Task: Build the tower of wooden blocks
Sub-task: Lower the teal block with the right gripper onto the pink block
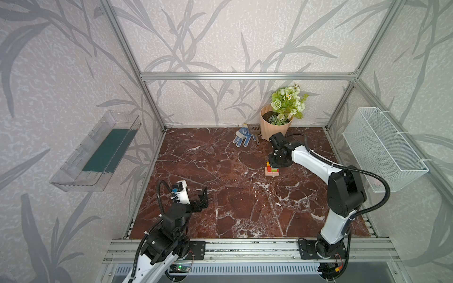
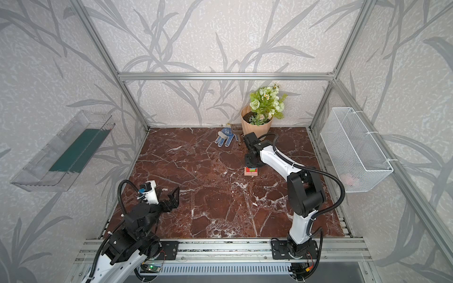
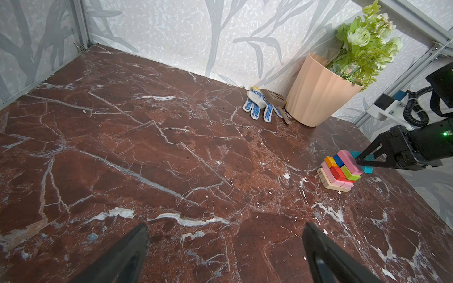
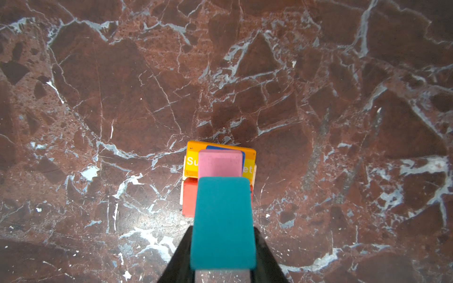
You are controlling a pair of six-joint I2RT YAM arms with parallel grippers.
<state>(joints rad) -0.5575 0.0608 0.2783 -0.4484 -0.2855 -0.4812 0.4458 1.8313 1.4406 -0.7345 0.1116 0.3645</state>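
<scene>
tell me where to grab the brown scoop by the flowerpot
I'd grip the scoop by its thin handle end, which pokes out onto bare tabletop. Come from above on the open table side: the flowerpot crowds one flank, the glove the other, and the wall sits behind its head.

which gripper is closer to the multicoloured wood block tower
Right. The right gripper is at the top of the multicoloured wood block tower, shut on a teal wood block. The left gripper hangs open far off, near the front left of the red-brown marble table.
</scene>
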